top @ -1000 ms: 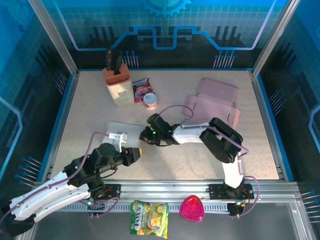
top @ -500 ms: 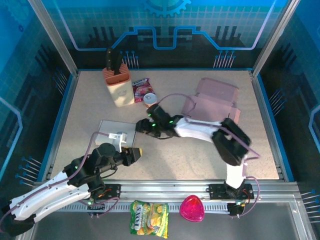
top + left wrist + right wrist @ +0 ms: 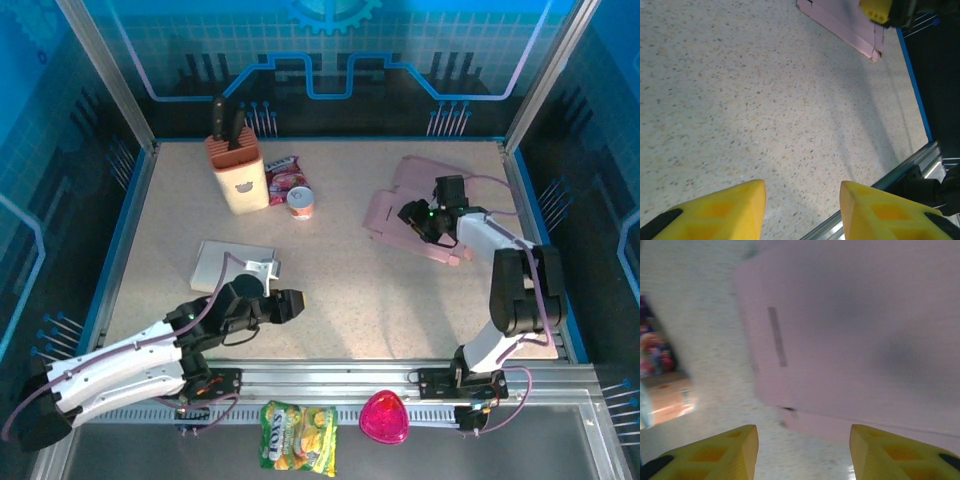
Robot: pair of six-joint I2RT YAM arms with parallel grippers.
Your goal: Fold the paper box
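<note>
The speckled table spreads across the middle of the top view. The right arm rises from its base at 5 o'clock and bends back toward 2 o'clock. There the pink paper box lies unfolded and flat on the table, close to the right wall.

The right gripper hangs over the box's left part, pointing toward 9 o'clock. From the wrist, its 2 yellow jaws stand apart with nothing between them, above the blurred pink sheet. They do not touch the sheet.

The left gripper sits low at 7 o'clock, aimed toward 3 o'clock, also spread and empty over bare table, well apart from the box.

A knife block stands at 11 o'clock. A white board lies flat at 8 o'clock, just beyond the left gripper. A snack packet and a small cup sit just right of the block. A chips bag and a pink heart lie at 6 o'clock, off the table's near edge.
</note>
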